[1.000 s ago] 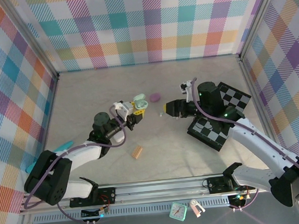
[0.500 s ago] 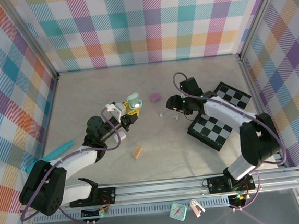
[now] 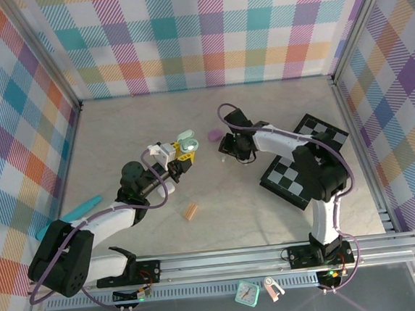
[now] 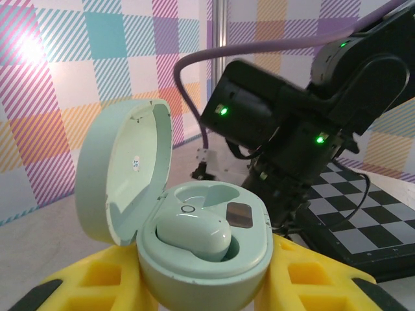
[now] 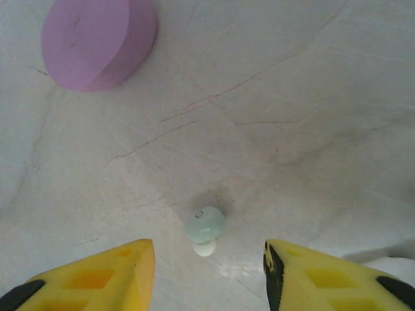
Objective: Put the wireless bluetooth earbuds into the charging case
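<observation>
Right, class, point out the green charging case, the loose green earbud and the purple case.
green charging case [image 4: 201,194]: left wrist view, inner tray.
loose green earbud [image 5: 205,227]: right wrist view, rounded body.
purple case [image 5: 97,40]: right wrist view, top face.

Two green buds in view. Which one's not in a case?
The bud lying bare on the table, between the right fingers. The other bud is seated in the open green case.

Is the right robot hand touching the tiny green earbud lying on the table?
Apart. In the right wrist view the pale green earbud lies between the fingers of the right gripper, with bare table showing on each side.
</observation>
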### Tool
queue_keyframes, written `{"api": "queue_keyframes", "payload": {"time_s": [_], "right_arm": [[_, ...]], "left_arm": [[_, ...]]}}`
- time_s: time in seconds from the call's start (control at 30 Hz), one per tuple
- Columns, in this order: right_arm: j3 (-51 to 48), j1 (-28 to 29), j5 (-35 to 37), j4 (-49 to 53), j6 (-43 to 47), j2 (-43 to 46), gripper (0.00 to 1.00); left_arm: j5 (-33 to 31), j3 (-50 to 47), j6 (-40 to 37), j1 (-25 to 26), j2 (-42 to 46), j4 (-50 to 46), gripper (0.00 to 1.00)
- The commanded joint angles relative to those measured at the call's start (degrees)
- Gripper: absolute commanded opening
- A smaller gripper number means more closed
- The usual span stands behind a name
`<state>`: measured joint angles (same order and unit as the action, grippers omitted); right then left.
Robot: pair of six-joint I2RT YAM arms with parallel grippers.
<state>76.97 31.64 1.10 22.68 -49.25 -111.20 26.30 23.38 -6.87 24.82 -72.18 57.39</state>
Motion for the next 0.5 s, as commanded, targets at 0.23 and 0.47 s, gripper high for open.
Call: {"api": "queue_keyframes", "payload": {"time_s": [0.23, 0.47], "right_arm": [[5.36, 1.15, 0.80, 3.45, -3.28, -6.06, 0.36], [7.03, 1.21, -0.25, 4.30, -2.74, -8.01, 0.32]], "left_arm": [[1.80, -0.16, 0.20, -0.38, 0.05, 2.86, 0.27], [1.84, -0.26, 0.19, -0.36, 0.11, 2.82, 0.27]]}}
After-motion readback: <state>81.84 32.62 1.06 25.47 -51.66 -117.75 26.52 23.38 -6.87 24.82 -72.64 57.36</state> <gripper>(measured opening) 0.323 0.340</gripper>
